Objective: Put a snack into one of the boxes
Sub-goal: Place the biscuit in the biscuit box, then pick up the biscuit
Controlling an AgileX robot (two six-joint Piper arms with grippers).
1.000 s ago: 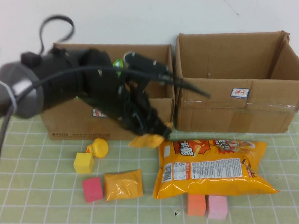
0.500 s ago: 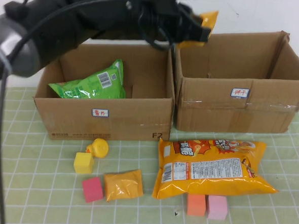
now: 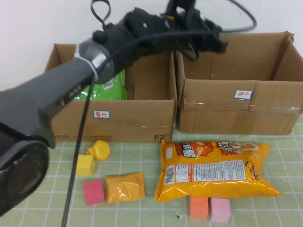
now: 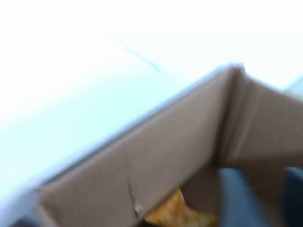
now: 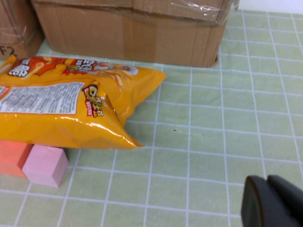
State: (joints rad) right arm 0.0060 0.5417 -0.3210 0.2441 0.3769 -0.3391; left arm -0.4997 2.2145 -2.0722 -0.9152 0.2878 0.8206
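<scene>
The right box (image 3: 242, 106) was where the work stood: the left gripper (image 3: 220, 44) hung over its far-left corner, fingers (image 4: 236, 201) parted and empty. The small orange snack (image 4: 176, 216) lay on the box floor just beside them, by the back wall as the left wrist view showed it. The release looked done, so the sensible thing would be to keep the jaws apart and lift straight up clear of the cardboard rim before swinging back, so the arm does not catch the wall shared with the left box (image 3: 110, 116).

The right gripper (image 5: 272, 203) was held high over the green mat (image 5: 213, 137), near and to the right of the big chip bag (image 3: 217, 169). Its fingers looked pressed together, holding nothing.

Half a second before, the left gripper was clamped on that orange snack and carried it high over the wall between the boxes. Since then the arm had reached further right, and the snack had left the jaws. The chip bag, the green bag (image 3: 104, 87) in the left box, the orange packet (image 3: 125, 187) and the blocks (image 3: 93, 192) on the mat had not shifted.
</scene>
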